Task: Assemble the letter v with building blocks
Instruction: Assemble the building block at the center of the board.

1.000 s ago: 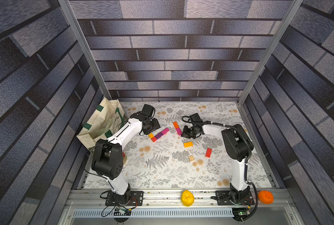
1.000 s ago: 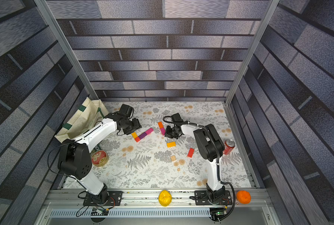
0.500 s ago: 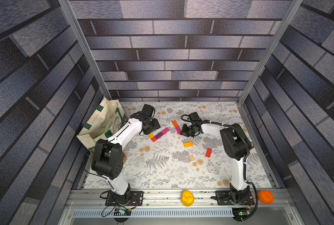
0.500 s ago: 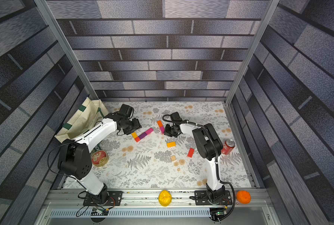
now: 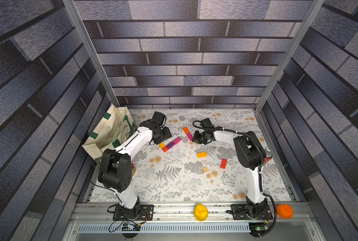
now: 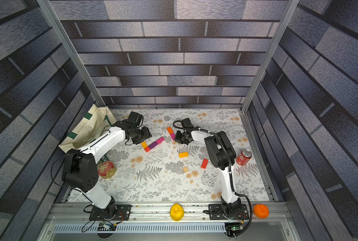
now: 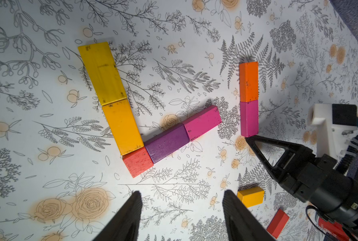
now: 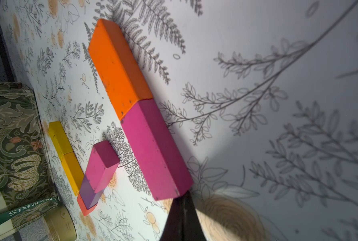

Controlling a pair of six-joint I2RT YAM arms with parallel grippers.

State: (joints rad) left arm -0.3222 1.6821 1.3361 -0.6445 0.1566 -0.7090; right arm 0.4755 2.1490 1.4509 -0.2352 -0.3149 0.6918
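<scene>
1. Two crumpled round lumps, a yellow lump (image 5: 201, 212) and an orange lump (image 5: 284, 211), sit on the grooved metal rail (image 5: 173, 208) by the arm bases.
2. Past the rail, three pieces lie well apart on the flat, flower-printed surface (image 5: 173, 183). They are a plain wood cube (image 5: 205, 169), a slim loose red block (image 5: 223, 163) and a loose amber block (image 5: 201, 154). A shiny red can (image 6: 243, 157) stands beside the right arm, and a round lidded tin (image 6: 106, 169) lies beside the left arm.
3. Farther in, the letter v (image 5: 170, 145) is partly built from flat painted bars with scuffed edges.
   - A squarish red corner block (image 7: 138, 161) forms the point.
   - An amber block (image 7: 122, 127) and a yellow block (image 7: 102, 73) run end to end as one arm.
   - A purple block (image 7: 166, 144) and a row magenta block (image 7: 202, 123) make the other arm.
4. The left gripper (image 7: 182, 208) hangs near the red corner block. Its black tapered fingers are spread, with nothing between them.
5. Just beside the v's magenta end but apart from it, an orange block (image 7: 248, 81) and a stray magenta block (image 7: 249, 117) lie in one straight line, ends touching. The right gripper (image 7: 250, 138) is pressed together into a single black wedge and holds nothing. Its tip is against the free corner of the stray magenta block.
6. Farthest back, a cream canvas tote bag (image 5: 109, 133) with green bands slumps in the far left corner.
</scene>
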